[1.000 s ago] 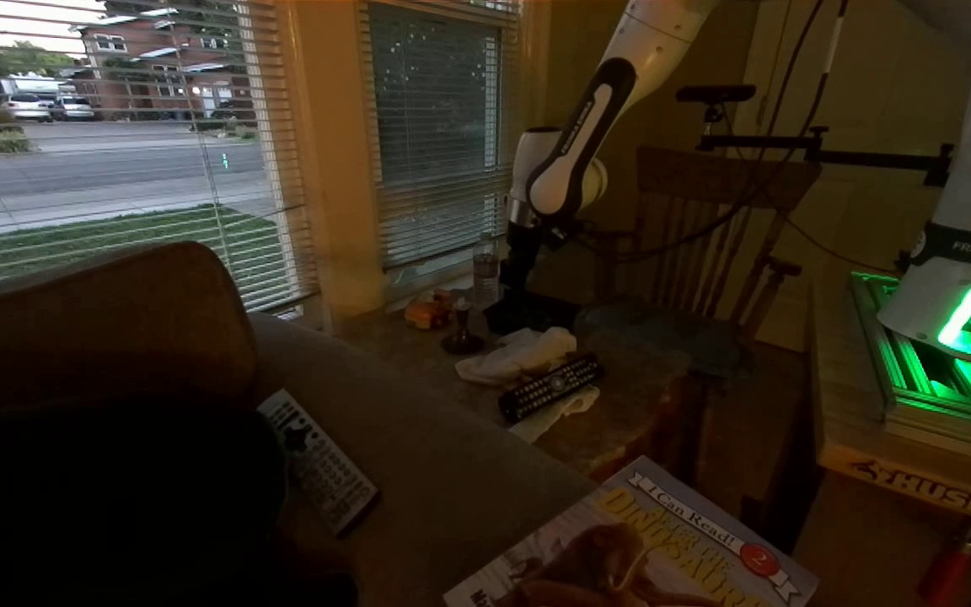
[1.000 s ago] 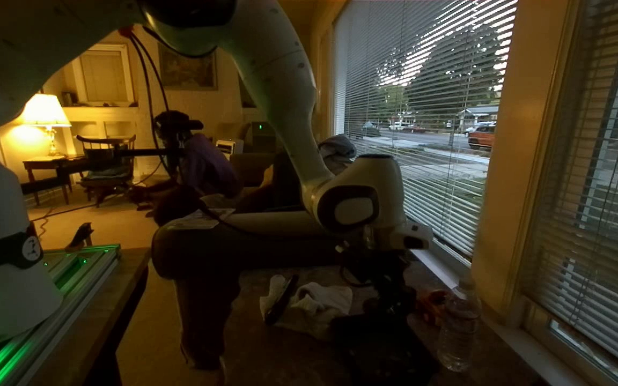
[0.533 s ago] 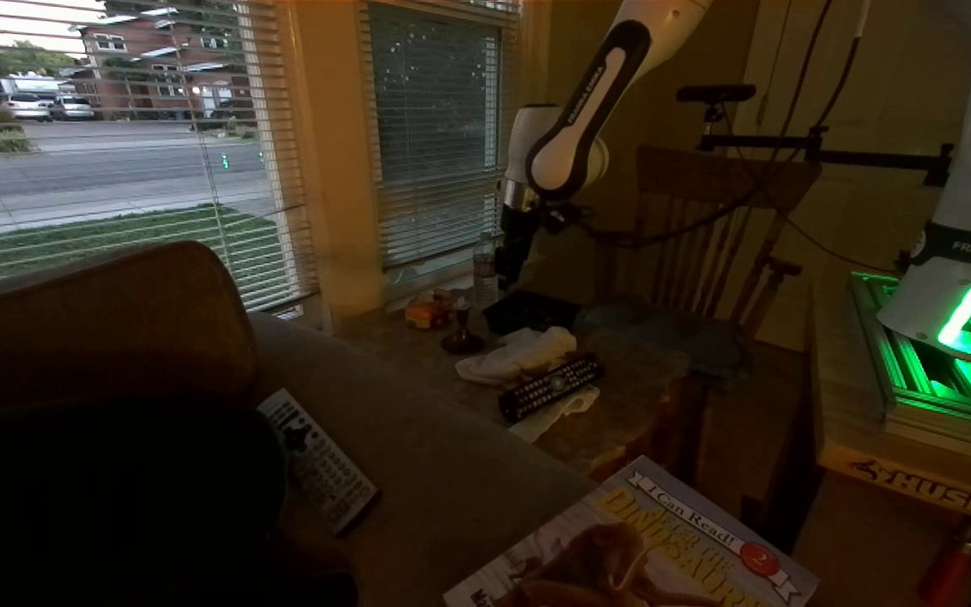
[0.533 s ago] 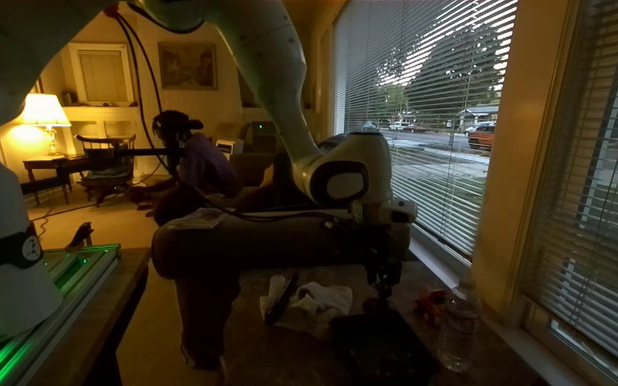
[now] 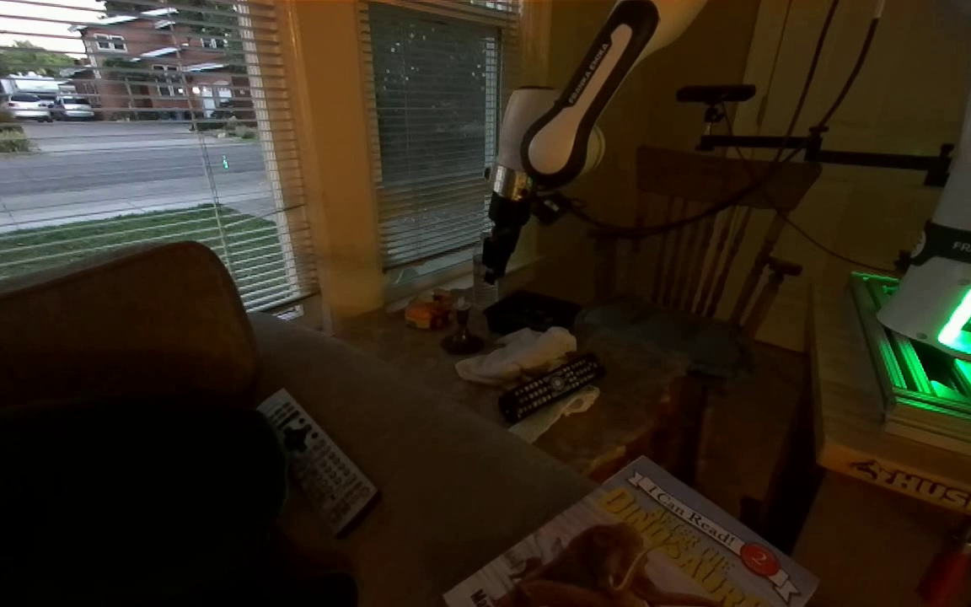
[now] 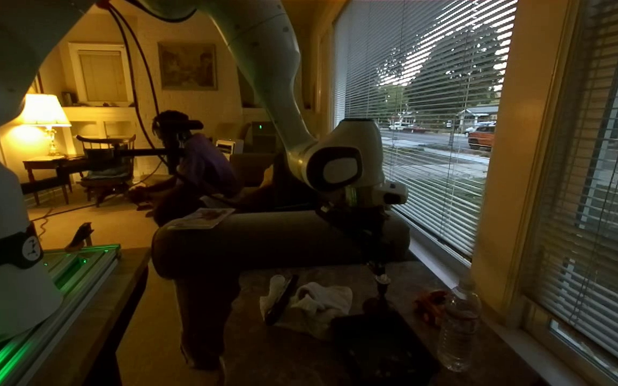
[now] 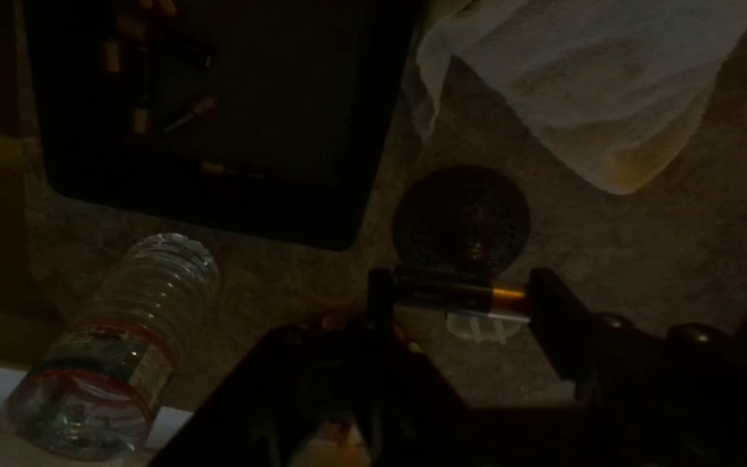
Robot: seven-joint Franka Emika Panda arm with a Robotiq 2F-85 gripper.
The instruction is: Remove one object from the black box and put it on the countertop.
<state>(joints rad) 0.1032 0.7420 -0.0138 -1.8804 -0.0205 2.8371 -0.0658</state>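
So, the battery [image 7: 441,293] is pinched end to end in the claw [image 7: 462,295], whose dark tips press on its two ends. It lies almost level across the wrist view, a slim cylinder with a black body over most of its length and a shiny copper-coloured band at one end; any lettering is too dim to read. It is out of the black box [image 7: 231,204] and held up over the desk [image 7: 646,259], just beyond the box's lower right corner in that view, with the round base of a dark stand [image 7: 458,214] showing on the desk behind it. Inside the box lie several more small cylinders [image 7: 141,121] with copper-coloured ends, gathered mostly toward one side in the gloom. In both exterior views the arm [image 5: 574,126] reaches down from above, bends at the wrist and holds the claw clear of the desk. In an exterior view the claw tilts, its tips lower and farther left in the picture than the wrist, and hides part of the clear bottle [image 5: 485,295]. In both of these views the battery itself is too small and dark to make out.
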